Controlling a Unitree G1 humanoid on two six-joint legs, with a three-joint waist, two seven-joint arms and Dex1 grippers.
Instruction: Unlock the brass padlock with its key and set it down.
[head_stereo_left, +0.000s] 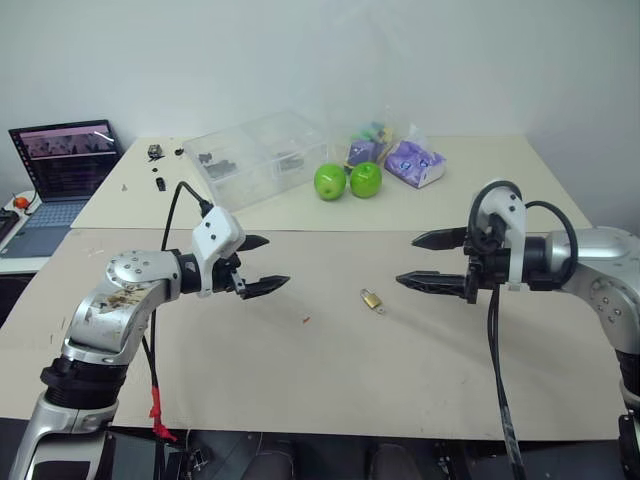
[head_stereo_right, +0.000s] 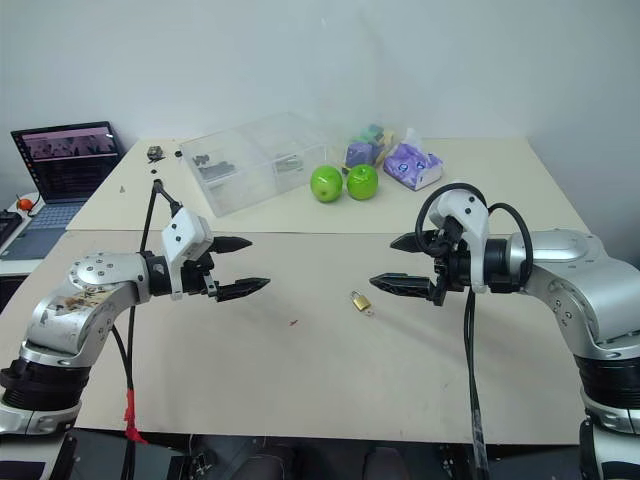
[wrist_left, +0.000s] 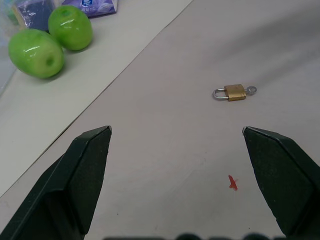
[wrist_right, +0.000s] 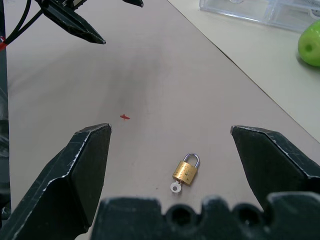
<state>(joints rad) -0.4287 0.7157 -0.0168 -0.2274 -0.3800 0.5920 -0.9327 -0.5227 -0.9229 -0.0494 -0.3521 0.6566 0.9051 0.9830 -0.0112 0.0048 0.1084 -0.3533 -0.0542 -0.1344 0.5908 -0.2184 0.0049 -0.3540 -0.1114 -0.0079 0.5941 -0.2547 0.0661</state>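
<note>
Only the key's (wrist_right: 175, 187) silvery head shows below the brass padlock (wrist_right: 185, 171).

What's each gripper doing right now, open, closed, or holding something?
Left gripper: open, holding nothing.
Right gripper: open, holding nothing; the brass padlock lies on the table between them.

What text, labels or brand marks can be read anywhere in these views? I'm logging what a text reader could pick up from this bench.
No text reads clearly anywhere.
Purple packet behind the green apples: printed marks, too small and blurred to read.
Laptop screen: lines of content, too small to read.
Brass padlock: no legible stamp or number on the face that shows.
Clear plastic box: no label visible.
</note>
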